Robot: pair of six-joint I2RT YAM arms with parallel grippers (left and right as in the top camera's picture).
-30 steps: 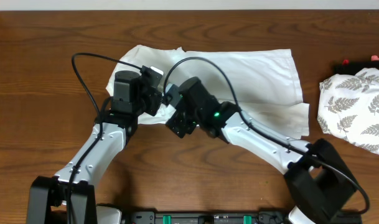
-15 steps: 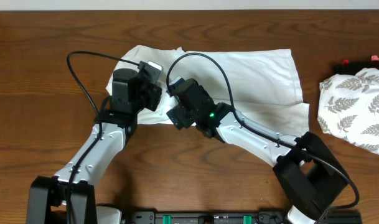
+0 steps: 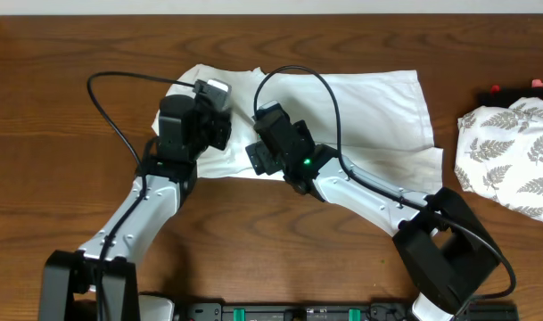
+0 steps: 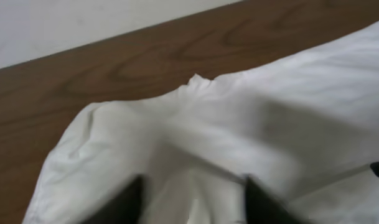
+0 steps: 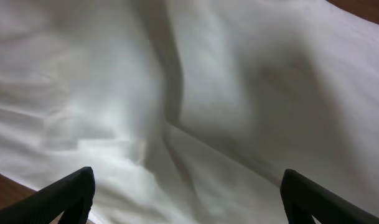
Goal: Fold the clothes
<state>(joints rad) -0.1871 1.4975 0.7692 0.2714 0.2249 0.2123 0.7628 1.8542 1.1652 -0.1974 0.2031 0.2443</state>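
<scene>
The clothes are one white T-shirt (image 3: 360,116), lying folded and flat across the middle of the brown table (image 3: 57,134). Its chest graphic is hidden. Both arms reach over the shirt's left part. In the left wrist view my left gripper (image 4: 195,208) is open, its dark fingertips (image 4: 127,205) apart with a soft ridge of shirt (image 4: 195,130) under the gap. My right gripper (image 5: 189,199) is open wide just above the wrinkled shirt (image 5: 226,93), near its front edge, with nothing between the fingers (image 5: 71,193).
A bundle of white cloth with a grey leaf print (image 3: 512,156) sits at the table's right edge. A small red and black object (image 3: 498,92) lies behind it. Black cables (image 3: 119,89) arch over both wrists. A pale wall (image 4: 83,25) runs beyond the far edge.
My left gripper has opened and let go of the shirt, moving slightly toward the far side. My right arm has shifted farther over the shirt, still open.
</scene>
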